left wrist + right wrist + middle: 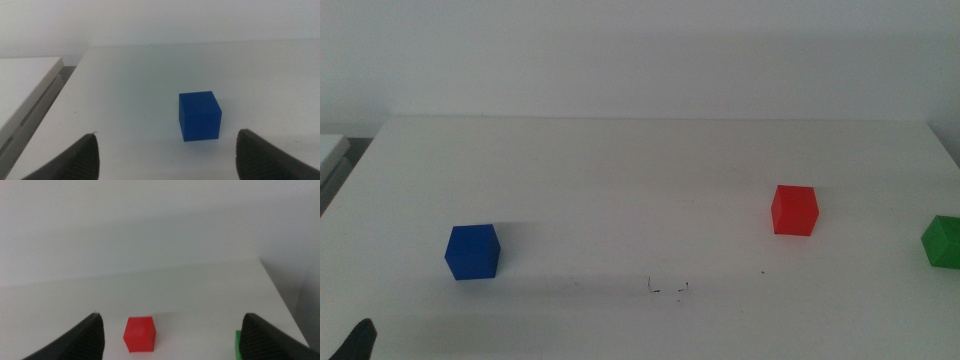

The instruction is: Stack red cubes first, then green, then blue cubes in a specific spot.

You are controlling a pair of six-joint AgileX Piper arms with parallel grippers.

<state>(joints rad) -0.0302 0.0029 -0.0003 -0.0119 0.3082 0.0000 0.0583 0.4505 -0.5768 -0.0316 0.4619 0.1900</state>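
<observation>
Red comes first, and nothing is stacked yet: the red cube (794, 210) sits alone right of centre, well apart from the pen marks (668, 288) near the front middle, the blue cube (472, 251) is far left and the green cube (942, 241) is at the right edge. I judge the next move is for the right gripper (170, 345), jaws open and empty high in front of the red cube, to drop over it, close, and carry it left onto the marks, while the left gripper (165, 160) waits open before the blue cube. Green is cut off by the frame edge and partly hidden by a jaw in the right wrist view; the marks are too faint to read precisely, and only a dark tip of the left gripper shows in the middle view.
</observation>
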